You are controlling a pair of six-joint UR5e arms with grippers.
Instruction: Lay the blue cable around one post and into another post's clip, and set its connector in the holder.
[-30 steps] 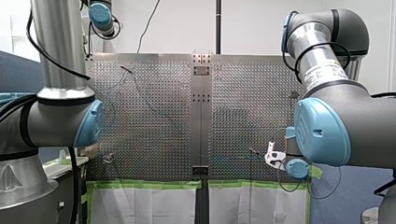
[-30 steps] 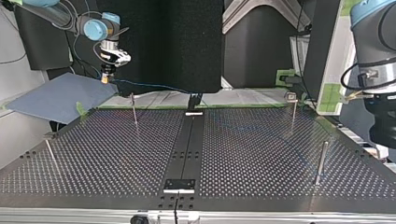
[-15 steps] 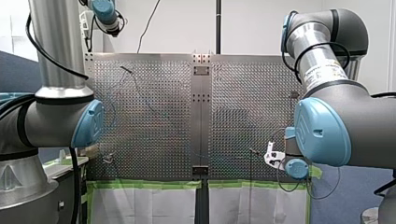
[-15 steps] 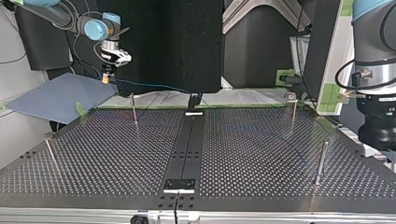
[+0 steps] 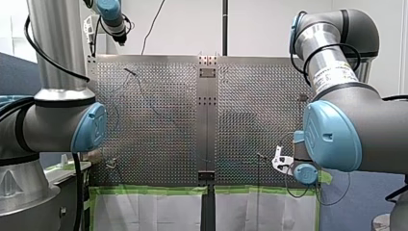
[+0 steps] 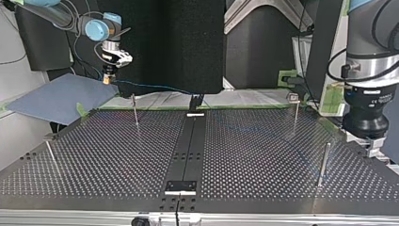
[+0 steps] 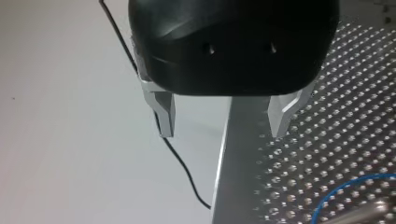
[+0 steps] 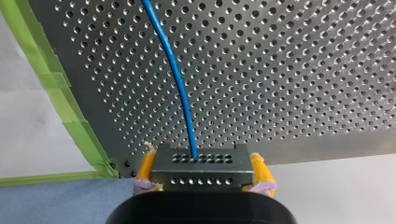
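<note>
**Right gripper (image 8: pixel 201 163) clenched on the dark, perforated metal connector (image 8: pixel 201 170); left gripper (image 7: pixel 223 121) spread wide, holding nothing.**
The thin blue cable (image 8: pixel 177 79) ran straight ahead from between your yellow pads (image 8: pixel 259 170), over the perforated steel table (image 8: pixel 303 70). A loop of it lay ahead of the left gripper, off to one side. To route it well, you likely needed a square grip, gentle tension, and the left gripper steering slack toward a slim metal post (image 6: pixel 135 110).
</note>
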